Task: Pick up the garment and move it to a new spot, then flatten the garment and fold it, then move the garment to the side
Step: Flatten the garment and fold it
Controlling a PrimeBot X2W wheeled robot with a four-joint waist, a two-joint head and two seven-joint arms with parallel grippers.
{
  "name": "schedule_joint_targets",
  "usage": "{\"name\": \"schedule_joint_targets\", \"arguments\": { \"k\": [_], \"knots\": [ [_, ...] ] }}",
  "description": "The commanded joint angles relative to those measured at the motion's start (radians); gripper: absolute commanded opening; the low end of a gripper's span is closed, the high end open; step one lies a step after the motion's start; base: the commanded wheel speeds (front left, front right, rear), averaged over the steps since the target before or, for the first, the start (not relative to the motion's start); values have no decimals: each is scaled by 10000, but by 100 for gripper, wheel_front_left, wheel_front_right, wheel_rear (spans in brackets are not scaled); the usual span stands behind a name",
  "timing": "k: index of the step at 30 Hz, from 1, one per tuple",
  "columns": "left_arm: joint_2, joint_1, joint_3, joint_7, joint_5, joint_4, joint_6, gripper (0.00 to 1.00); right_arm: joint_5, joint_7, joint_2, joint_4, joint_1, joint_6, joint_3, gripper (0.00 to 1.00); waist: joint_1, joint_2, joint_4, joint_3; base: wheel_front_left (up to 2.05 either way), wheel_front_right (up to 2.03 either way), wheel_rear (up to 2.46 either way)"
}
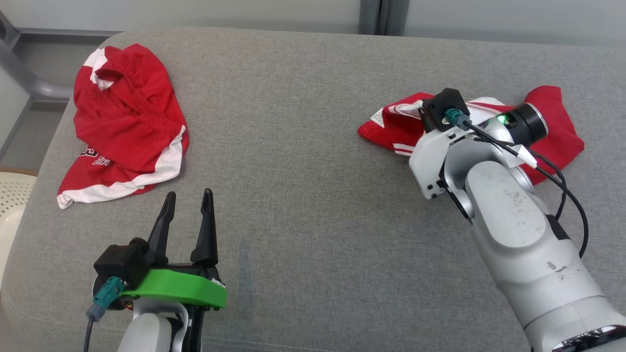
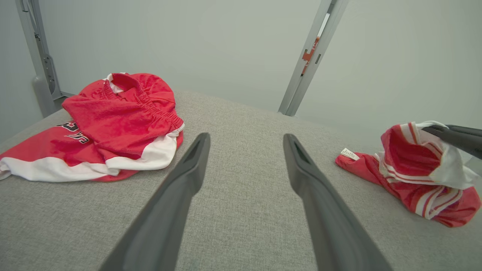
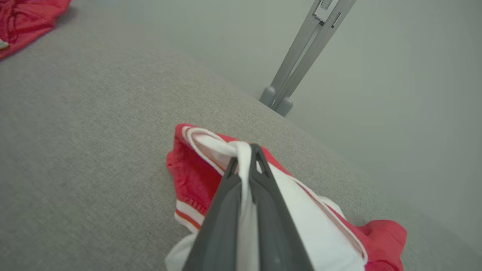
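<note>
The right gripper [image 3: 246, 155] is clamped on a white fold of the garment [image 3: 190, 177], at the lower centre of the right wrist view. The rest of the garment lies crumpled on the grey cushion [image 1: 313, 146], at the right of the head view. The left gripper [image 1: 189, 195] sits at the lower left there, fingers apart and holding nothing, well apart from the garment. A second garment [image 1: 127, 117], also red, lies bunched at the upper left. As I read it, the grasp is made and lifting has begun: moving, flattening, folding and setting aside are all left.
</note>
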Motion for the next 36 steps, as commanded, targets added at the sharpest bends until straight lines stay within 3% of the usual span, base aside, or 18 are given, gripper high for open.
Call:
{"name": "schedule_joint_targets", "arguments": {
  "k": [1,14,21,26,36],
  "knots": [
    [18,132,67,-6,173,12,-34,100,225,-202,64,-243,-199,-2,130,0,0,0,-165,-192,0,0,0],
    [18,188,178,-6,362,2,-119,100,3794,-1173,186,-2276,-2964,-2,2506,0,0,0,-491,-343,0,0,0],
    [18,258,84,-6,333,4,-141,100,5253,-2569,172,-2789,-4296,-2,2087,0,0,0,-473,-402,0,0,0],
    [18,205,136,-6,376,-54,-148,100,4935,-2830,175,-2375,-3802,-2,1041,0,0,0,-595,-297,0,0,0],
    [19,-237,131,-6,490,-140,-174,100,2705,-2571,-322,-249,-1528,-2,-1515,0,0,0,-936,428,0,0,0]
  ]
}}
